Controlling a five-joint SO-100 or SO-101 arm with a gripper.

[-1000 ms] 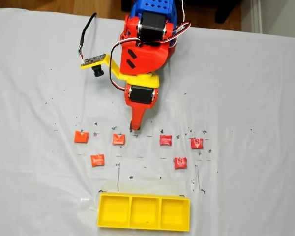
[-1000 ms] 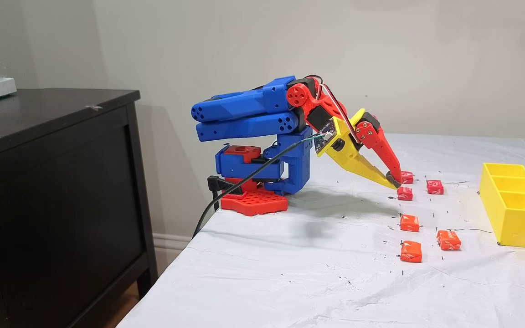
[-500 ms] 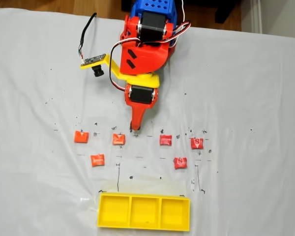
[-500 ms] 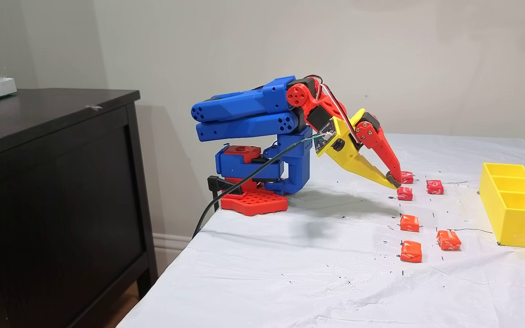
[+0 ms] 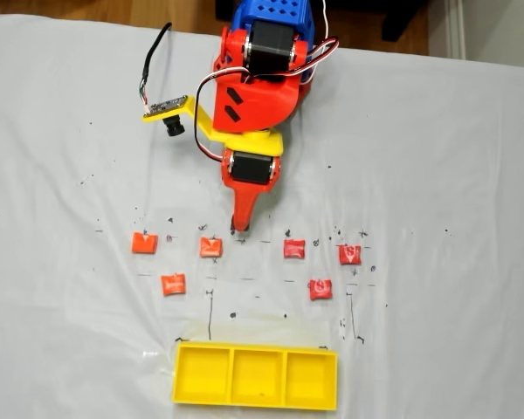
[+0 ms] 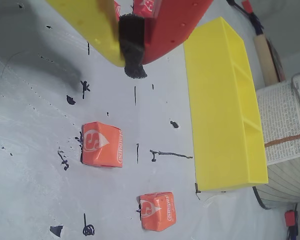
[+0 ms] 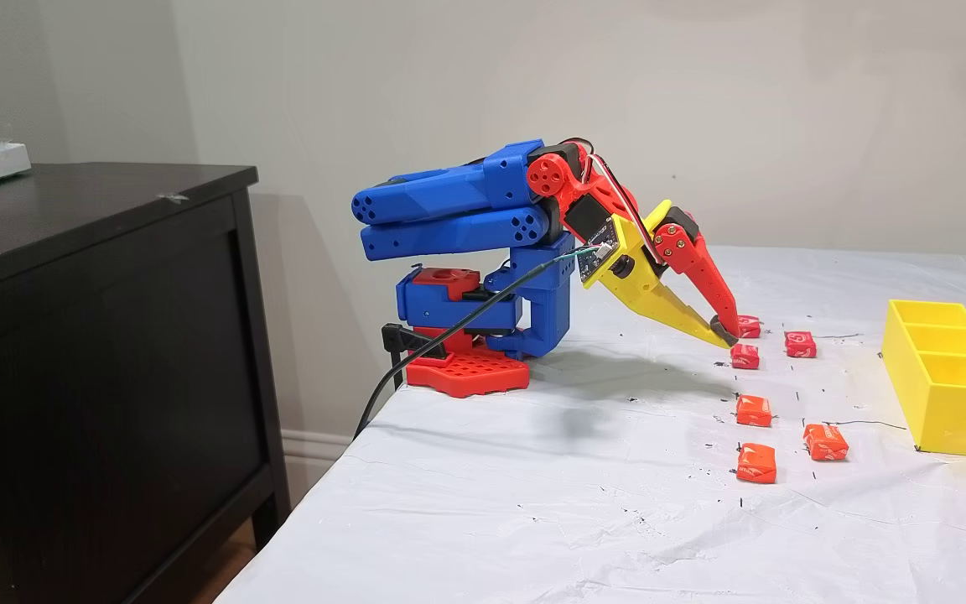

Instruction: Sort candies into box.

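Several small red and orange candies lie in two loose rows on the white cover, among them one candy (image 5: 210, 247) just left of the gripper tip and another candy (image 5: 294, 249) to its right. My gripper (image 5: 240, 229) (image 7: 722, 334) points down at the cover between these two, shut with nothing in it. In the wrist view the gripper (image 6: 132, 70) hangs above two orange candies, one candy (image 6: 102, 151) nearer and one candy (image 6: 157, 211) lower. The yellow three-compartment box (image 5: 255, 405) (image 6: 215, 110) (image 7: 944, 411) stands beyond the candies and holds nothing.
A dark cabinet (image 7: 97, 335) stands left of the table beside the arm's base (image 7: 466, 369). Black pen marks dot the cover. The camera on its yellow bracket (image 5: 166, 112) sticks out left of the arm. A stack of printed paper (image 6: 290, 125) lies past the box.
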